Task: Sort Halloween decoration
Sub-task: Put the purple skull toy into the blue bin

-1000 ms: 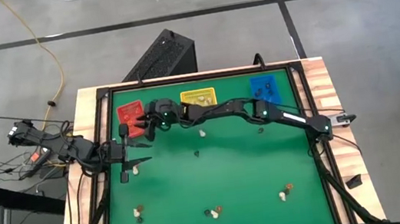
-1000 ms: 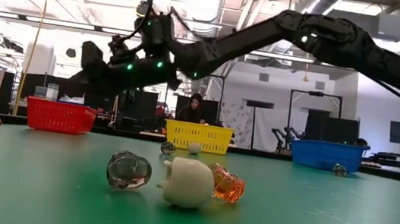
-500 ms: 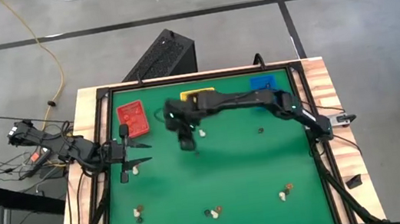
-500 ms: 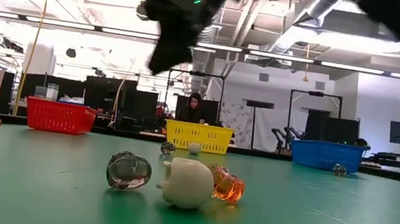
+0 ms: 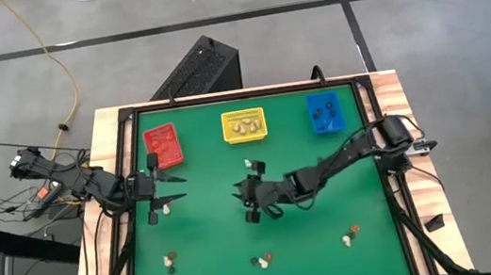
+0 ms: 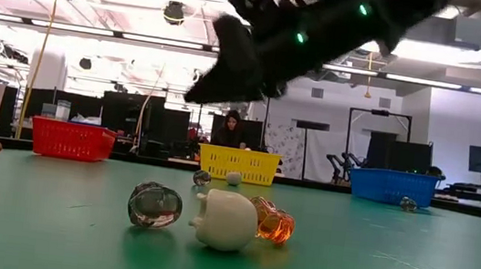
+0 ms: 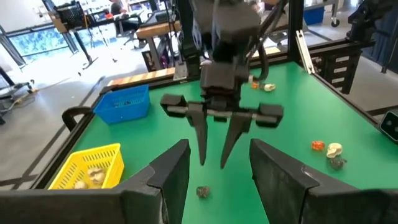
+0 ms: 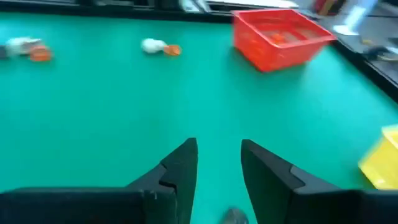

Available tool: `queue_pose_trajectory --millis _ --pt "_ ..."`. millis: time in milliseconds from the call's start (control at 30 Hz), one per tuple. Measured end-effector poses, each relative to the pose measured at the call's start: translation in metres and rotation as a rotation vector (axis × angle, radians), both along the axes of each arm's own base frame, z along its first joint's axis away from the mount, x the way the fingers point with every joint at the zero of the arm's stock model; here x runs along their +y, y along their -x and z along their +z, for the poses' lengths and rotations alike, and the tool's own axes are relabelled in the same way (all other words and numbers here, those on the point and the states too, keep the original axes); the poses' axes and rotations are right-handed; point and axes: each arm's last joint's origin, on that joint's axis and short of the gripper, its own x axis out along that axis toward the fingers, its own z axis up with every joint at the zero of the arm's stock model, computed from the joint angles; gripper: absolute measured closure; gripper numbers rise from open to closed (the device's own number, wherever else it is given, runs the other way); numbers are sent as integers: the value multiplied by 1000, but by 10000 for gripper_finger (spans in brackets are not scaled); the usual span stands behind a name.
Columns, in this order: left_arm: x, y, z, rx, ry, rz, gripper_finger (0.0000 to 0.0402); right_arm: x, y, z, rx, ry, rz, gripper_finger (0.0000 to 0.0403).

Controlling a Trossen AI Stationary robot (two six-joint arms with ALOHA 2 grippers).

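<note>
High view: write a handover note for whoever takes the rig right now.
Right gripper: open, empty, over mid-table above a small dark trinket.
Left gripper: open, waiting at the left edge beside a cream-white trinket.
Done: some pieces lie in the yellow bin, red bin and blue bin.
Left: loose clusters at near left, near centre, near right, plus one by the yellow bin.

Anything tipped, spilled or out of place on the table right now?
Nothing stands out. The red bin, yellow bin and blue bin sit upright in a row, and loose trinkets simply await sorting.
</note>
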Motion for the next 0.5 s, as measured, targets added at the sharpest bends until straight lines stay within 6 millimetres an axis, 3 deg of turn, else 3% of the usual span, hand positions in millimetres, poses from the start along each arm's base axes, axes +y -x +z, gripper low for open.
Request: queue_pose_trajectory --millis 167,500 --pt "0 0 1 -10 -6 2 244 -8 7 -28 13 -54 -82 224" --pt "0 0 1 -6 -8 6 244 -22 -6 -67 -7 -93 -142 124"
